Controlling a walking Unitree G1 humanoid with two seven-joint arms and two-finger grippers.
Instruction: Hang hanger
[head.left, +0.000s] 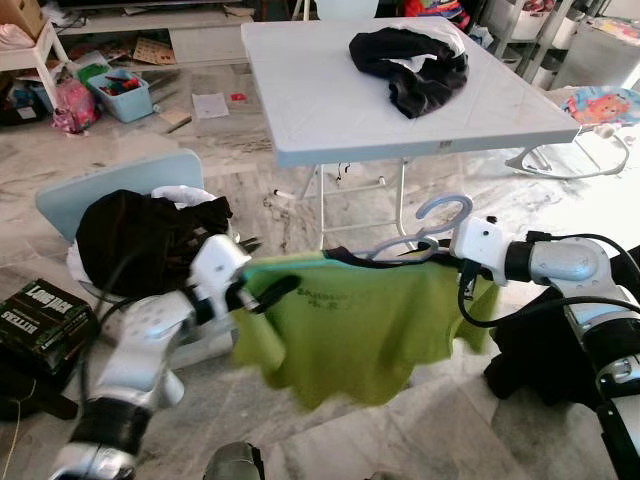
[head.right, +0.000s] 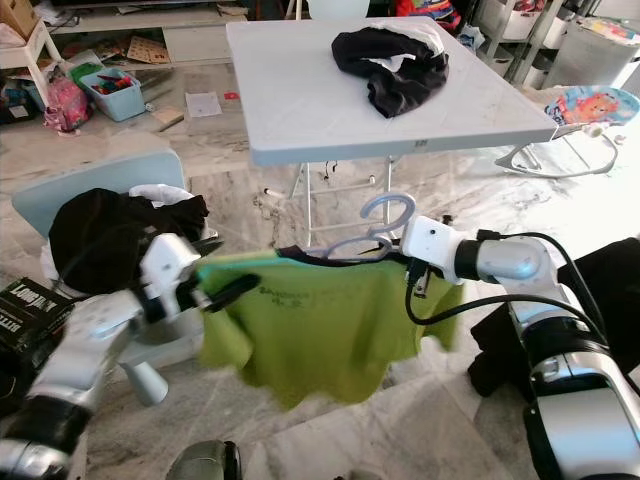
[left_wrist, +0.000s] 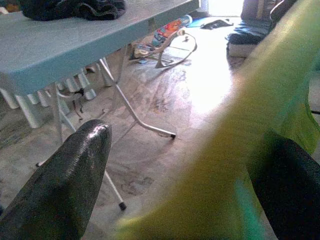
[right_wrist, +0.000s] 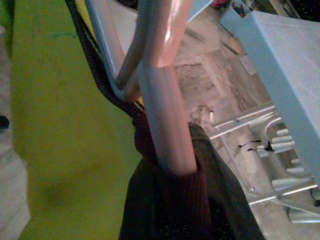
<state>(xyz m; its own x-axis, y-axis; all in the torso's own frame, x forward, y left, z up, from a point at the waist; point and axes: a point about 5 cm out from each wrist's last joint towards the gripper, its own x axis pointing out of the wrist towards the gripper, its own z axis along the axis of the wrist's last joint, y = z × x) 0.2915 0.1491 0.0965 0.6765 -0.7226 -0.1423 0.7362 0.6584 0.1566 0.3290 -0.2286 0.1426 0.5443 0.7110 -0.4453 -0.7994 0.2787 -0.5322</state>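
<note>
Fabric first: the lime-green cotton T-shirt (head.left: 350, 320) hangs in the air between our two arms, draped on the pale blue plastic hanger (head.left: 425, 232). Our left gripper (head.left: 262, 293) is at the shirt's shoulder with its fingers wide open; our right gripper (right_wrist: 165, 200) is clamped around the hanger's stiff tube near the neck. We judge the load light, the shirt soft and liable to slide off, the hanger rigid and smooth, so the bar below the hook is the sound place to hold. Beyond stands the white folding plastic table (head.left: 320, 110) carrying a crumpled black garment (head.left: 412, 62).
</note>
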